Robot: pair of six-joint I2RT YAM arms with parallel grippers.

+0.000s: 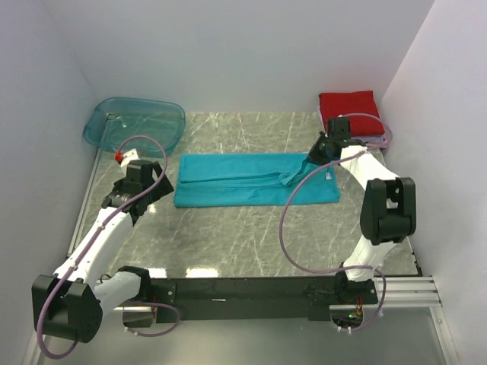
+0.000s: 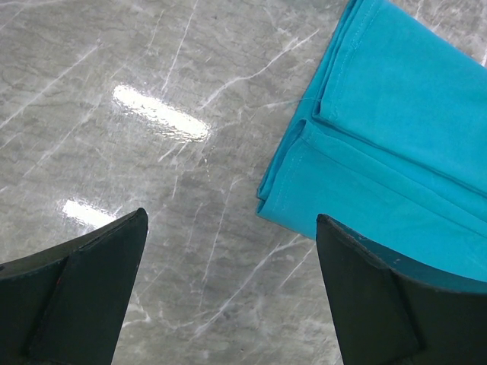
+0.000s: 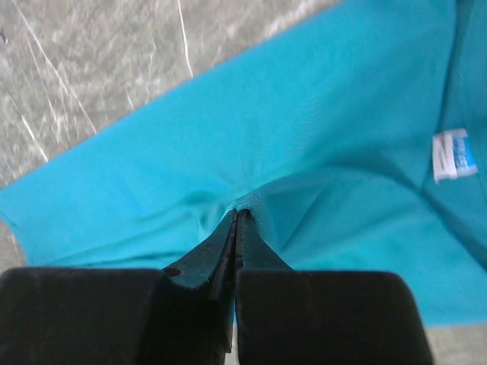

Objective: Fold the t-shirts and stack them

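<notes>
A teal t-shirt [image 1: 243, 181] lies folded lengthwise into a long strip across the middle of the marble table. My right gripper [image 1: 310, 161] is shut on a pinch of its cloth near the right end; in the right wrist view the fabric [image 3: 304, 152] bunches up at the closed fingertips [image 3: 237, 217], with a white size label [image 3: 454, 154] to the right. A red folded t-shirt [image 1: 348, 107] rests at the back right corner. My left gripper [image 1: 152, 199] stands open above bare table just left of the strip's left end [image 2: 304, 163], holding nothing.
A see-through teal plastic tub [image 1: 135, 122] stands at the back left. White walls close in the table on the left, back and right. A black rail [image 1: 251, 293] with both arm bases runs along the near edge.
</notes>
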